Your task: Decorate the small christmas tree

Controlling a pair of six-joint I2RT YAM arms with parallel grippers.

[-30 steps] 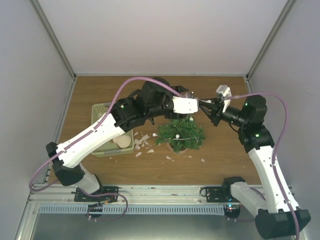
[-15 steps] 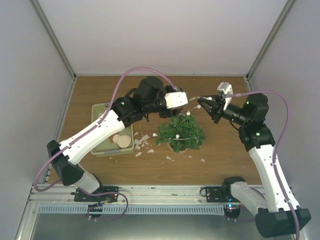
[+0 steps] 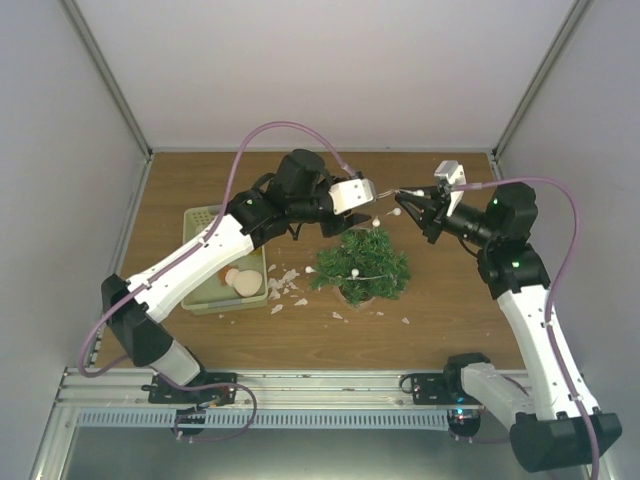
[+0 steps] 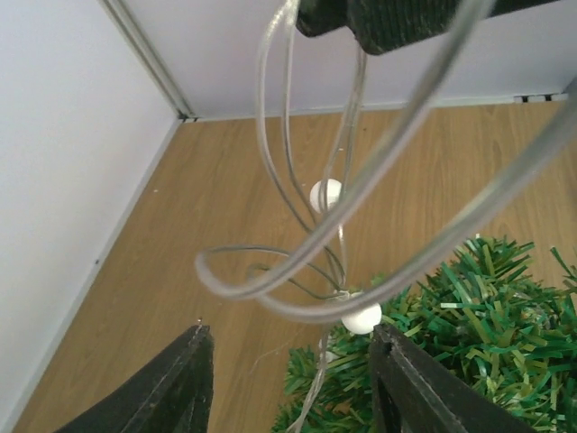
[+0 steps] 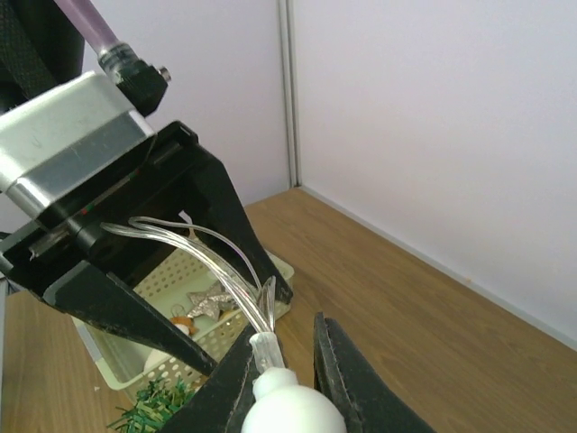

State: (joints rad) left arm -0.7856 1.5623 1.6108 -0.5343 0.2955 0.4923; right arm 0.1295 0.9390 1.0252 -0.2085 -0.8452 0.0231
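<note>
The small christmas tree (image 3: 360, 264) stands mid-table on its brown pot; its green needles show at the lower right of the left wrist view (image 4: 478, 316). A clear wire light string (image 4: 297, 162) with white bulbs (image 4: 362, 317) hangs in loops above the tree. My right gripper (image 3: 406, 201) is shut on one white bulb (image 5: 290, 406) of the string, above and behind the tree top. My left gripper (image 3: 370, 192) is open just to its left. The wire runs through the gap between the left fingers (image 5: 230, 225) without being pinched.
A pale green plastic tray (image 3: 203, 222) of ornaments sits left of the tree, with a silver star (image 5: 209, 300) and round pieces inside. White scraps (image 3: 285, 285) lie on the wooden table between tray and tree. Grey walls close in the back and sides.
My left gripper has moved down, staying close to the right gripper. The right gripper has barely moved, still holding a bulb above the tree top.
</note>
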